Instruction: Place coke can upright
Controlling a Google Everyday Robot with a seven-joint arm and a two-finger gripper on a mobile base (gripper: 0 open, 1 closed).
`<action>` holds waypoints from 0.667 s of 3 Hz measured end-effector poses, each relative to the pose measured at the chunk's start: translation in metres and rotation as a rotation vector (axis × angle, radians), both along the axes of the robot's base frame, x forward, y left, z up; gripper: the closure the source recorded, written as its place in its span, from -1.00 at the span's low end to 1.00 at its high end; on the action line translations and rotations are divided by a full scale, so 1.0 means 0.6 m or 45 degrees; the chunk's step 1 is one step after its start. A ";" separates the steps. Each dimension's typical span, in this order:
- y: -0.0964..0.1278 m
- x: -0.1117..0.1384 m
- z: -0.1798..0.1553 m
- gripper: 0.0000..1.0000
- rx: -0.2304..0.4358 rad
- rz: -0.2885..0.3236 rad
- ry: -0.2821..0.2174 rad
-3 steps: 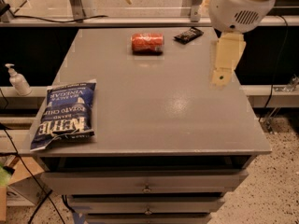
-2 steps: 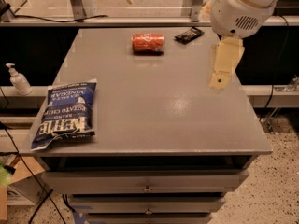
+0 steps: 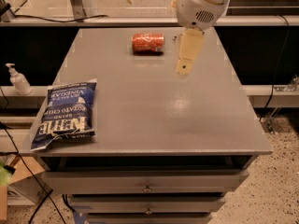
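A: What has moved since a second ago?

B: The gripper (image 3: 183,68) has swung across the table (image 3: 154,120) toward the coke can (image 3: 147,43). It was out near the table's far right corner and now hangs just beside the can. The can itself has not shifted.

A: Where is the can, then?

B: It lies on its side near the far edge of the table, long axis across the view. It is on the picture's left of the gripper and a little farther back, close to it but not touching.

A: Is the gripper open?

B: I cannot tell. It points down above the tabletop and the can is not in it.

A: Anything else?

B: A blue chip bag (image 3: 65,113) lies flat at the near left edge, well apart from both.
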State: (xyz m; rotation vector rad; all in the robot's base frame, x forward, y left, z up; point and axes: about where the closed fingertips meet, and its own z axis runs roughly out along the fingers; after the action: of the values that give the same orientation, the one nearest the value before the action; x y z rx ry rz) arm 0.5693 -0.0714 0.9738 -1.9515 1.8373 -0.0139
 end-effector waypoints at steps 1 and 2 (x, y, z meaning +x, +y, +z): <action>0.054 0.063 -0.010 -1.00 0.024 0.057 -0.015; 0.062 0.069 -0.009 -1.00 0.032 0.064 -0.019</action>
State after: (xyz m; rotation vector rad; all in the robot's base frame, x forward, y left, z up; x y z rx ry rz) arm 0.6108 -0.0344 0.9686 -1.9744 1.7696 0.0106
